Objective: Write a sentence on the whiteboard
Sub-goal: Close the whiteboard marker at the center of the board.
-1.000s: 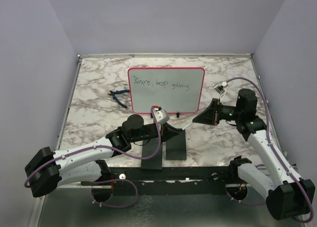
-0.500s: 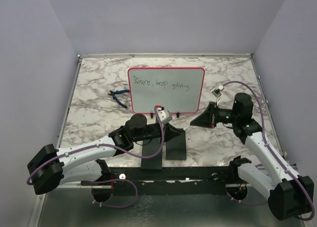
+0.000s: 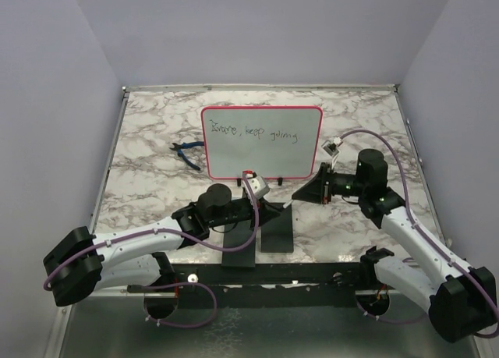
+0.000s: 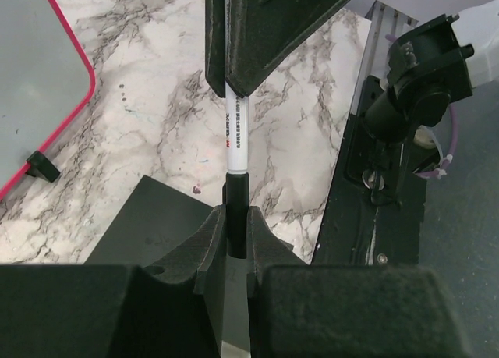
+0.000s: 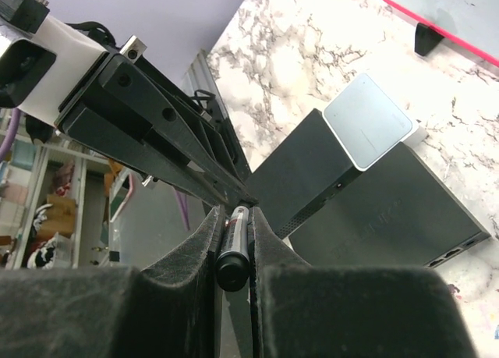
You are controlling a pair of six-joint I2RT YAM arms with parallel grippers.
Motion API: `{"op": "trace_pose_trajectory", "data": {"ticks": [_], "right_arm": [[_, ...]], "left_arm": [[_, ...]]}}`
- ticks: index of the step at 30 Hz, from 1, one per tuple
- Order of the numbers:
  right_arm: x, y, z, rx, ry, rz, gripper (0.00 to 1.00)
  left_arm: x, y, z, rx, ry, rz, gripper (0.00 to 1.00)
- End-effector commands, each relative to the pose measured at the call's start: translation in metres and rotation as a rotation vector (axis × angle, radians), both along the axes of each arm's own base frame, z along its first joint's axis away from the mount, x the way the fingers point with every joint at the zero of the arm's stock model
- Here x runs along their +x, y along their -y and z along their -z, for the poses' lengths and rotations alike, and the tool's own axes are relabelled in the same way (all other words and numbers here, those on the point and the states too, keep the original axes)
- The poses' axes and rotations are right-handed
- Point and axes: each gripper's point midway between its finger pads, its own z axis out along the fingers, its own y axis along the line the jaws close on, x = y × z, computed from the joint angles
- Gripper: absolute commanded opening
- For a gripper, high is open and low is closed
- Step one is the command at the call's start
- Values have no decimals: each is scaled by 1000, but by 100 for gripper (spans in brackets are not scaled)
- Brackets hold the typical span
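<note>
Left jaws and right jaws both pinched tight on one marker [image 4: 236, 132], end to end, near the whiteboard [image 3: 262, 142].

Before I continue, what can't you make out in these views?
The sentence: top view, lettering too small to read with confidence.
The whiteboard: both wrist views cut it at the frame edge, so no writing shows there.
The marker tip: left wrist view, hidden inside the black cap gripped by the left claw.
Upper barrel: covered by the right claw.
Barrel print: too small and blurred.
</note>
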Motion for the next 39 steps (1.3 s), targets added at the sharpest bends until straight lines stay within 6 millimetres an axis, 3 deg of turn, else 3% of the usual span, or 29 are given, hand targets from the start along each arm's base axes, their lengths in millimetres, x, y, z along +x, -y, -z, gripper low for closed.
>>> {"op": "trace_pose_trajectory", "data": {"ticks": [1,24,39], "right_arm": [[-18,-11,21,-43,-54,-70,1],[-46,-30,64,-154,-141,-122,1],[-61,-28,88,-290,-147,-169,1]], "left_arm": [[12,6,-33,-116,94,-47,0],[13,-4,-24,-136,121,-80,0],[14,-4,-14,-132,131,-84,0]]}}
